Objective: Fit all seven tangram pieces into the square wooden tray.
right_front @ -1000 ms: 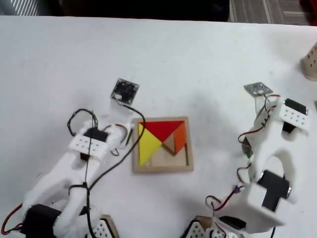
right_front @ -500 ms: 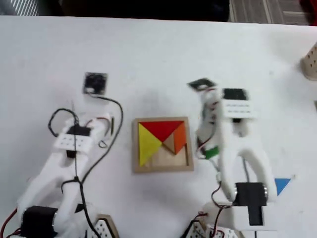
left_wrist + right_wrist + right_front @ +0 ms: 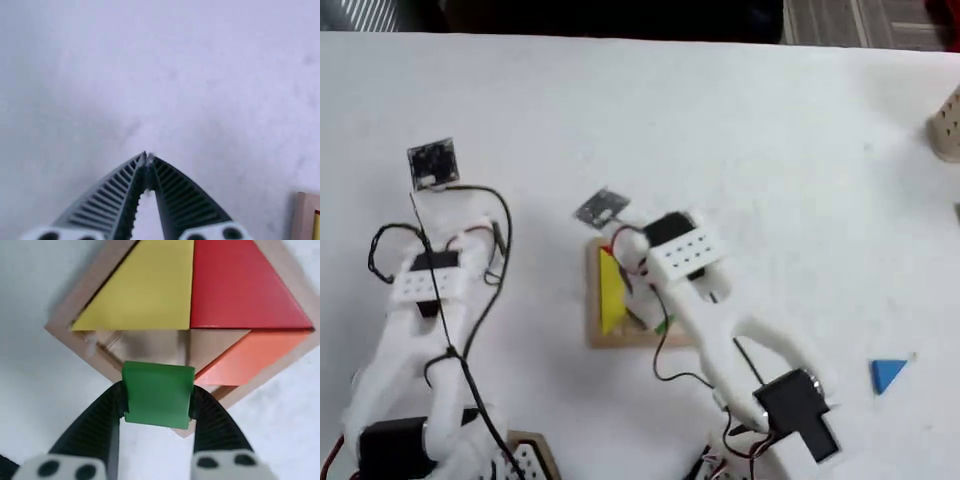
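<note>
The square wooden tray (image 3: 67, 320) holds a yellow triangle (image 3: 145, 295), a red triangle (image 3: 240, 290), an orange piece (image 3: 250, 362) and a pale wooden triangle (image 3: 215, 342). My right gripper (image 3: 157, 400) is shut on a green square piece (image 3: 157, 392), held just over the tray's near corner. From above, the right arm covers much of the tray (image 3: 595, 335), with the green piece (image 3: 663, 323) peeking out beneath it. A blue triangle (image 3: 888, 373) lies on the table far to the right. My left gripper (image 3: 146, 159) is shut and empty over bare table, left of the tray.
The white table is open at the back and on the right. A pale pegged wooden object (image 3: 948, 125) stands at the right edge. The left arm (image 3: 425, 285) and its cable sit left of the tray.
The right arm has swung left from the table's right side to over the tray, carrying the green piece. The left arm has drawn away leftward. The blue triangle came into sight.
</note>
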`<state>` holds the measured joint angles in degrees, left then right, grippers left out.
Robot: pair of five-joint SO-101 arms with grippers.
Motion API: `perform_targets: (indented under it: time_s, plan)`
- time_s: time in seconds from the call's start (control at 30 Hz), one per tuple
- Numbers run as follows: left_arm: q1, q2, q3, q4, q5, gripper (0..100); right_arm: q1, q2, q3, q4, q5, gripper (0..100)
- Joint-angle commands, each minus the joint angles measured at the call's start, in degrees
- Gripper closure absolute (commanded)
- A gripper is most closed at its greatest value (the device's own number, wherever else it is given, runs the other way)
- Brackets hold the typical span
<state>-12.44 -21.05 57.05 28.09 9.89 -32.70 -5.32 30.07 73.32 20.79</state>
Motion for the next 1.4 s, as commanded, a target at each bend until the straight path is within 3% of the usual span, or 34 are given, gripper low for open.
perform_targets:
  time_s: [0.0,0.3,0.57,1.03,1.2,1.3,1.37]
  plan:
    - [-0.66,-1.98,-2.55,-0.97,0.70,98,-0.66,-1.98,0.88,-3.38,-0.09,97.7]
    - [-0.66,-1.98,-2.55,-0.97,0.62,98,-4.09,-1.89,4.13,-6.37,-0.09,97.1]
    - [-0.57,-1.98,-2.46,-0.97,0.62,98,-3.12,-1.89,4.04,-6.29,-0.09,82.0]
    - [-0.04,-1.98,-2.46,-0.97,0.62,98,-3.12,0.84,2.20,-6.02,-0.62,72.8]
    - [0.40,-2.33,-1.67,-0.97,0.62,98,-1.10,1.27,-2.64,-0.92,-3.52,79.1]
    - [0.40,-2.33,-1.67,-0.97,0.62,98,0.57,1.27,-5.10,1.80,-5.89,97.5]
    - [0.40,-2.33,-1.67,-0.97,0.62,98,1.27,1.27,-5.71,2.95,-5.89,96.1]
